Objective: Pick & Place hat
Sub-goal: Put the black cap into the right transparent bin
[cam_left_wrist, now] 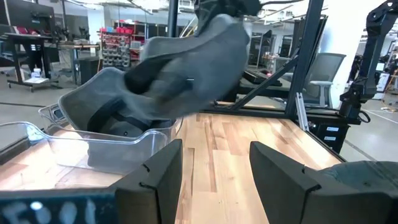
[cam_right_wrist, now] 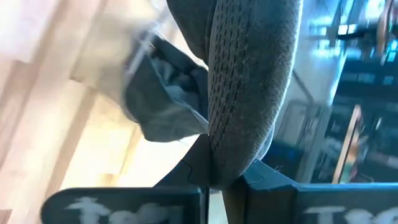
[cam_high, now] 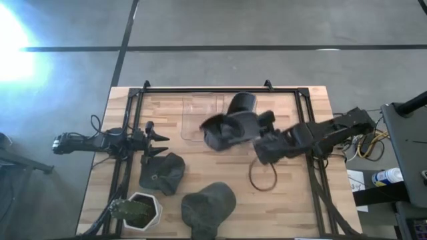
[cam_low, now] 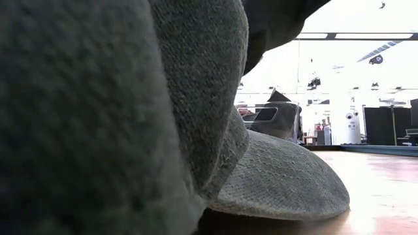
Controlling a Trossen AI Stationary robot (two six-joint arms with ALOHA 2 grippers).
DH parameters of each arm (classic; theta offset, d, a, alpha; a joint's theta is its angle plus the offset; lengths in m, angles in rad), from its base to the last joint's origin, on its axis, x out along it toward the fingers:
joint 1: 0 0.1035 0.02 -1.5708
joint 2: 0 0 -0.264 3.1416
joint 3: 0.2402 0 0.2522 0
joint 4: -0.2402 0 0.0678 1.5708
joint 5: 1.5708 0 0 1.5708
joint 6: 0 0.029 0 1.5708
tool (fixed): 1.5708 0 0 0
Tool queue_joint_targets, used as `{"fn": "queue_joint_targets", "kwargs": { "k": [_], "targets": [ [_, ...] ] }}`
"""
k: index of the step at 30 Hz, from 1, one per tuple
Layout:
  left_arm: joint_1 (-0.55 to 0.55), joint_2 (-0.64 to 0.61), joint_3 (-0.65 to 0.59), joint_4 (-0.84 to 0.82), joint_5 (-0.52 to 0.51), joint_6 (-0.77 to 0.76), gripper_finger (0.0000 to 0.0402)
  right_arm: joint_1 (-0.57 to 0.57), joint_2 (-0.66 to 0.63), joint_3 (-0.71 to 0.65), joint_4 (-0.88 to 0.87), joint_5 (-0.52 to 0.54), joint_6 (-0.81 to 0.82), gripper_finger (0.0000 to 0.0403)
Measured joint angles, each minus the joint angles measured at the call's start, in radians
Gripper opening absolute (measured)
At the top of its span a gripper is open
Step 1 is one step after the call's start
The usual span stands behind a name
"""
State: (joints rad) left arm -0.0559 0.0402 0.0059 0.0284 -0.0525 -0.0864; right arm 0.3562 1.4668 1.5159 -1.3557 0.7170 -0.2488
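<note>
Gripping a grey hat (cam_high: 223, 130) by its brim, the right gripper (cam_high: 261, 127) holds it in the air just over the clear bin (cam_high: 190, 110), and its own wrist view shows the two dark fingers pinched tight on the knit edge (cam_right_wrist: 249, 93). Held that way the crown hangs free, which I judge suits a drop into the bin. Measured from that bin, the wooden table (cam_high: 293, 200) spreads out to both sides and toward the front; a second hat (cam_high: 241, 103) already sits inside the bin, two more hats lie on the near side of it, one (cam_high: 162, 173) by the left arm and one (cam_high: 208, 205) at the table's front edge, and a small potted plant (cam_high: 137, 211) stands beyond those at the corner. A thin loop of cord (cam_high: 262, 175) hangs from the right arm. The left gripper (cam_high: 155, 138) waits beside the bin with its fingers apart and nothing between them. Only the left wrist view shows the carried hat (cam_left_wrist: 186, 68) clear above the bin's wall (cam_left_wrist: 99, 143); the low view is almost filled by the front hat (cam_low: 281, 176).
</note>
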Motion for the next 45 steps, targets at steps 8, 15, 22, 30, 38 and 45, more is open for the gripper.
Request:
{"fn": "queue_joint_targets", "kwargs": {
  "k": [8, 15, 22, 30, 38, 45],
  "targets": [
    [0.0, 0.0, 0.0, 0.0, 0.0, 0.0, 0.0181, 0.177, 0.016, -0.068, -0.022, -0.193, 0.033, 0.0013],
    [0.0, 0.0, 0.0, 0.0, 0.0, 0.0, 0.0181, 0.232, 0.023, -0.248, -0.026, -0.31, 0.214, 0.0015],
    [0.0, 0.0, 0.0, 0.0, 0.0, 0.0, 0.0181, 0.232, 0.019, -0.388, -0.029, -0.399, 0.46, 0.0069],
    [0.0, 0.0, 0.0, 0.0, 0.0, 0.0, 0.0181, 0.248, -0.067, -0.426, -0.07, -0.436, 0.739, 0.0166],
    [0.0, 0.0, 0.0, 0.0, 0.0, 0.0, 0.0181, 0.245, -0.27, -0.445, -0.052, -0.605, 1.446, 0.0238],
    [0.0, 0.0, 0.0, 0.0, 0.0, 0.0, 0.0181, 0.231, -0.411, -0.654, 0.416, -0.748, 2.152, 0.024]
  ]
}}
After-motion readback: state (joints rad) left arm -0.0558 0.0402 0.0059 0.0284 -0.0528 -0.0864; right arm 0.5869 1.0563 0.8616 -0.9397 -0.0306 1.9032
